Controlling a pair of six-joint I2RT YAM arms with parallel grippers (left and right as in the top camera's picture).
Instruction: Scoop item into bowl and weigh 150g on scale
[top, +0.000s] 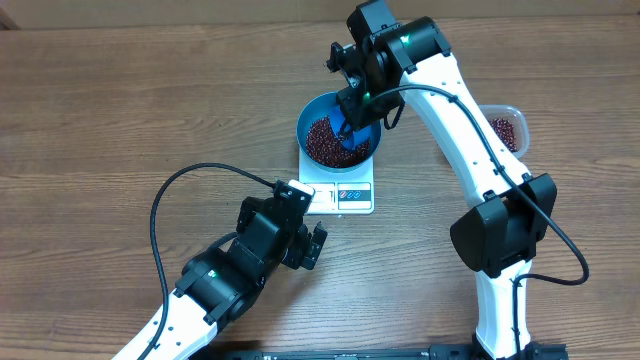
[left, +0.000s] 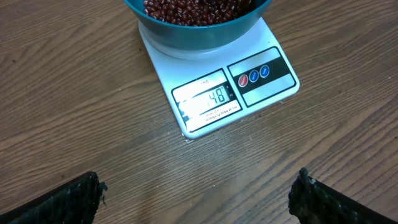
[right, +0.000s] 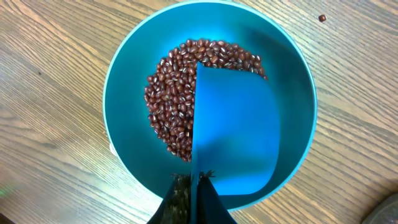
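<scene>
Right tool (right: 193, 198) is clamped on the handle of the scoop (right: 236, 137), and the blue blade reaches straight away from it out over the bowl (right: 124, 93), bare, nothing riding on it. The beans (right: 174, 106) lie in the bowl's bottom: small glossy red-brown ovals, a shallow heap half hidden under that blade. The bowl sits on the white scale (left: 161, 68), whose display looks like 148, so just short by my reckoning. More beans wait in the clear tub (top: 510, 125), off to the right of the bowl beyond the right arm, so that arm is nearer. Left tool (left: 199, 193) hangs wide open before the scale, empty.
</scene>
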